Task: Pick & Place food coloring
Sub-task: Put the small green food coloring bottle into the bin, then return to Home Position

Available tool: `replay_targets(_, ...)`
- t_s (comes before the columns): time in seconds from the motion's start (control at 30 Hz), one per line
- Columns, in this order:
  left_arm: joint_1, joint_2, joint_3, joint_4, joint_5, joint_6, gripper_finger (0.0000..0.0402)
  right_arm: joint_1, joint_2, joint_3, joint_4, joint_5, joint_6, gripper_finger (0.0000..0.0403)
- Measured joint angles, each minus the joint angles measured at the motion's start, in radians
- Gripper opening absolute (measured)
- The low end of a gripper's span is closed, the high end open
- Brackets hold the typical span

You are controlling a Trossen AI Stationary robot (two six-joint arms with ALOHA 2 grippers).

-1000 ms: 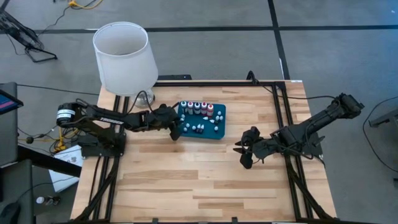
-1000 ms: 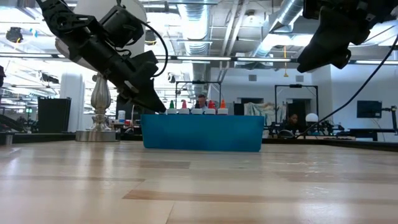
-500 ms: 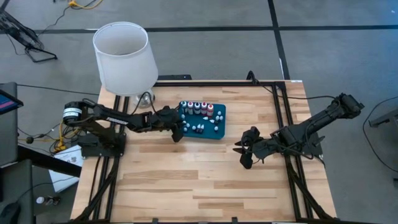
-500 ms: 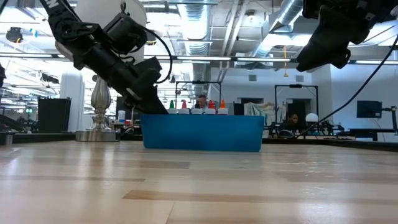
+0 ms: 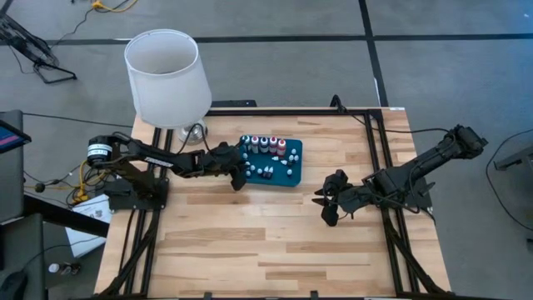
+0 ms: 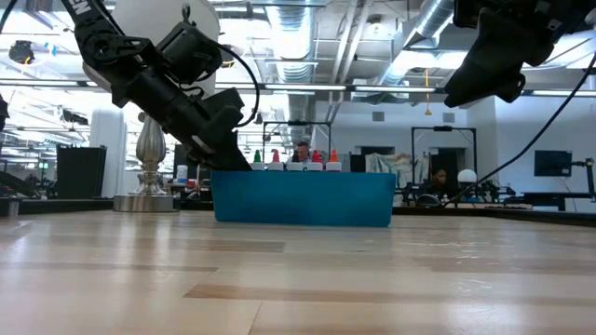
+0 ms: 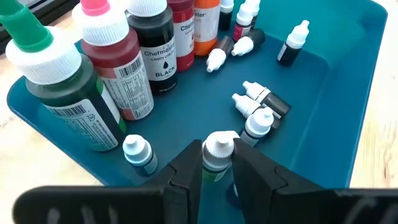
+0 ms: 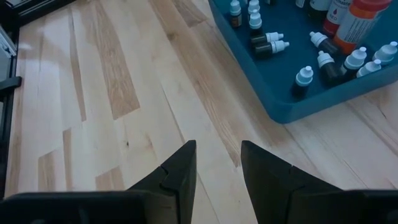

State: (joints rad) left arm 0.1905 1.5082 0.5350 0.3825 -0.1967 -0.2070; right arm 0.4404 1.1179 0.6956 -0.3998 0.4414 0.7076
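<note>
Reaching into the dark teal plastic tray (image 5: 293, 176), our left gripper (image 7: 217, 167) has its fingers clamped on a tiny white-capped dropper bottle (image 7: 217, 151) to set it down; our right gripper (image 8: 217, 163) waits, fingers apart, over the wooden worktop (image 5: 250, 242).

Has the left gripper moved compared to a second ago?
Yes. The left gripper has edged toward the teal tray, judged against the lamp base, holding a small bottle.

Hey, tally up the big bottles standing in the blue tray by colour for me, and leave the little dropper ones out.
Green bottle: 1
Red bottles: 2
Black bottle: 1
Orange bottle: 1
Total: 5
</note>
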Motion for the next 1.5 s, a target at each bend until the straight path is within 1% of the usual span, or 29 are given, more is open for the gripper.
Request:
replay_targets(0.2,0.000,0.000,0.000,-0.006,-0.044,-0.021,0.0073,0.000,0.000,0.000,-0.001,0.000,0.000,0.0116)
replay_targets(0.37,0.000,0.000,0.000,-0.007,-0.045,-0.023,0.0078,0.000,0.000,0.000,-0.001,0.000,0.000,0.0116)
replay_targets(0.73,0.000,-0.002,0.001,-0.032,-0.046,-0.040,0.0118,0.000,0.000,0.000,0.017,0.000,0.000,0.0116)
replay_targets(1.03,0.000,-0.001,0.003,-0.012,-0.040,-0.041,0.0121,0.000,0.000,0.000,0.020,-0.003,0.000,0.0116)
replay_targets(1.17,0.000,-0.002,0.044,-0.015,-0.007,-0.034,0.0121,0.000,0.000,0.000,0.020,-0.005,0.000,0.0116)
replay_targets(1.33,0.000,-0.023,0.137,-0.048,0.017,-0.023,0.0121,0.000,0.000,0.000,0.020,-0.005,-0.005,0.0116)
replay_targets(1.43,0.000,-0.059,0.205,-0.113,0.017,-0.010,0.0121,0.000,0.000,0.003,0.014,-0.010,0.007,0.0116)
replay_targets(1.5,0.000,-0.087,0.259,-0.173,0.016,0.004,0.0121,0.000,0.000,0.016,0.003,-0.042,0.002,0.0116)
